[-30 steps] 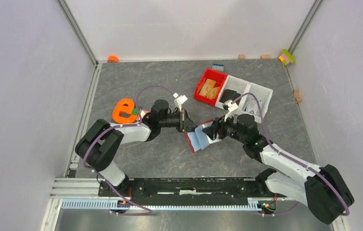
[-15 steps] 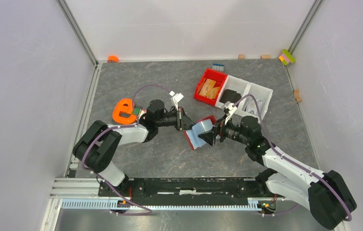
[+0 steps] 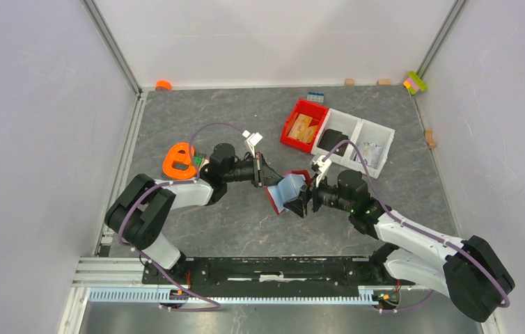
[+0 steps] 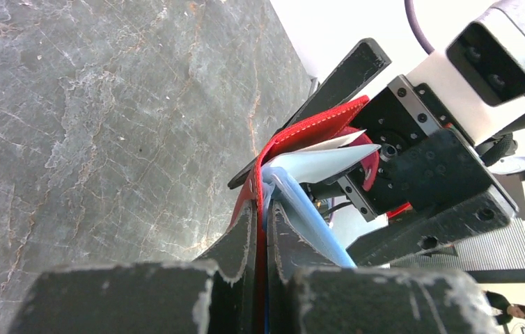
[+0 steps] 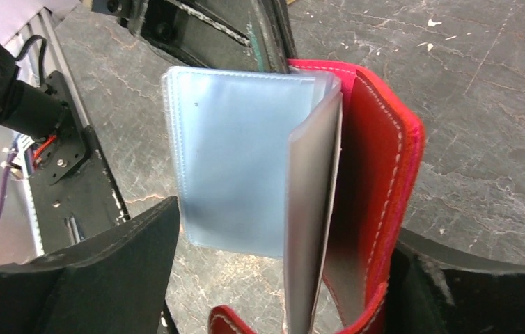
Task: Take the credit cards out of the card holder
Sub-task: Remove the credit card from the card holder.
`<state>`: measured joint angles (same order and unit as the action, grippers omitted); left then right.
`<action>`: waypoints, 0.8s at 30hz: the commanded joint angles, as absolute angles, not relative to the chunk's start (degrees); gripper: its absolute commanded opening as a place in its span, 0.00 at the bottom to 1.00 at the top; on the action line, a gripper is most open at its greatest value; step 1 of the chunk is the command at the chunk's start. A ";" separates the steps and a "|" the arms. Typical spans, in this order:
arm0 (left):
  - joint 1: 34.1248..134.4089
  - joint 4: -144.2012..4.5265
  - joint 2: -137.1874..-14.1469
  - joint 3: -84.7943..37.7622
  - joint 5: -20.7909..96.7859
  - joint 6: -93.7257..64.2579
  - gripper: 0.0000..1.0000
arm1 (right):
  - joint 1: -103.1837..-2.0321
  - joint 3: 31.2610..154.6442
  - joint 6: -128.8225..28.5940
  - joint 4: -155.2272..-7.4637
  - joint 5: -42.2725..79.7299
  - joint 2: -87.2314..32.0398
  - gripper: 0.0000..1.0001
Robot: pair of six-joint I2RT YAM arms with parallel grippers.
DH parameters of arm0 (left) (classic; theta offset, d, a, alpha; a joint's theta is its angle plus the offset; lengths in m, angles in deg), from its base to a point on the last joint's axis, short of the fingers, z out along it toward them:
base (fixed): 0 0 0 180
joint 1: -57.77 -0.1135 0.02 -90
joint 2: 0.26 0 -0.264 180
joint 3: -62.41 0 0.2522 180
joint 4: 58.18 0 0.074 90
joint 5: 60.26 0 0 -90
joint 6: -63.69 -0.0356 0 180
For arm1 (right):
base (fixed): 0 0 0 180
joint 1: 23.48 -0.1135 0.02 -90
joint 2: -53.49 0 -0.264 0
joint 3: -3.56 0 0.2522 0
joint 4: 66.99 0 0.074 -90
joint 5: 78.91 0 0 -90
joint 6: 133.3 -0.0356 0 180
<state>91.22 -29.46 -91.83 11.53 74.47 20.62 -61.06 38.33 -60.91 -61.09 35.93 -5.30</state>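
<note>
The small dark red folding card holder (image 3: 272,199), stitched in white, is held clear of the grey marbled table (image 3: 246,223) between the two arms, near the table's middle. It is spread open like a book. From its fold the thin plastic sleeves (image 5: 239,160) are fanned out. A light blue one is turned toward the right wrist camera and a grey one is seen edge-on beside it, and both are seated in the holder.

One red cover is pinched at its edge by the left gripper (image 4: 262,212), whose jaws are closed upon it. The right gripper (image 5: 287,278) is spread wide, with one finger on either side of the holder, and nothing is clamped by it.

Behind the right arm a bright red plastic bin (image 3: 290,122) filled with tan wooden pieces is set against a white compartment tray (image 3: 386,142). An orange letter-shaped piece (image 3: 179,160) lies just beside the left arm. Small coloured blocks (image 3: 415,82) are scattered along the far wall.
</note>
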 commanded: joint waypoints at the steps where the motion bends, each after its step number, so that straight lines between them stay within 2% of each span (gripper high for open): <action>1: 90.91 -23.85 -91.92 11.59 76.66 23.51 0.02 | -61.85 41.10 -59.10 -61.86 33.21 -5.93 0.80; 4: 90.94 -22.45 -92.33 11.67 77.23 24.49 0.02 | -61.88 41.05 -59.22 -62.08 32.16 -5.84 0.62; 7: 90.92 -21.34 -92.96 11.66 77.72 25.23 0.02 | -61.84 41.05 -59.45 -62.13 31.75 -5.38 0.40; 9: 90.91 -21.09 -93.14 11.63 77.89 25.44 0.02 | -61.81 40.88 -59.43 -62.07 31.54 -4.79 0.31; 13: 90.97 -20.77 -93.29 11.65 78.03 25.54 0.04 | -61.82 40.61 -59.73 -62.74 28.07 -3.36 0.21; 14: 90.84 -20.66 -93.16 11.81 77.94 25.54 0.08 | -61.80 40.58 -59.86 -63.33 26.16 -2.84 0.17; 18: 89.84 -17.77 -92.01 13.73 77.23 26.94 0.43 | -61.80 40.11 -60.73 -64.34 22.07 -1.22 0.12; 20: 89.35 -14.54 -91.29 15.50 77.07 28.51 0.56 | -61.63 39.67 -61.62 -64.29 20.28 -0.53 0.10; 24: 89.24 -7.92 -91.28 17.64 77.49 31.52 0.70 | -60.47 38.13 -63.85 -62.82 19.71 0.69 0.07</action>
<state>89.45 -18.36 -93.10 16.14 76.61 27.20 -61.35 38.73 -61.17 -65.59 22.40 -1.17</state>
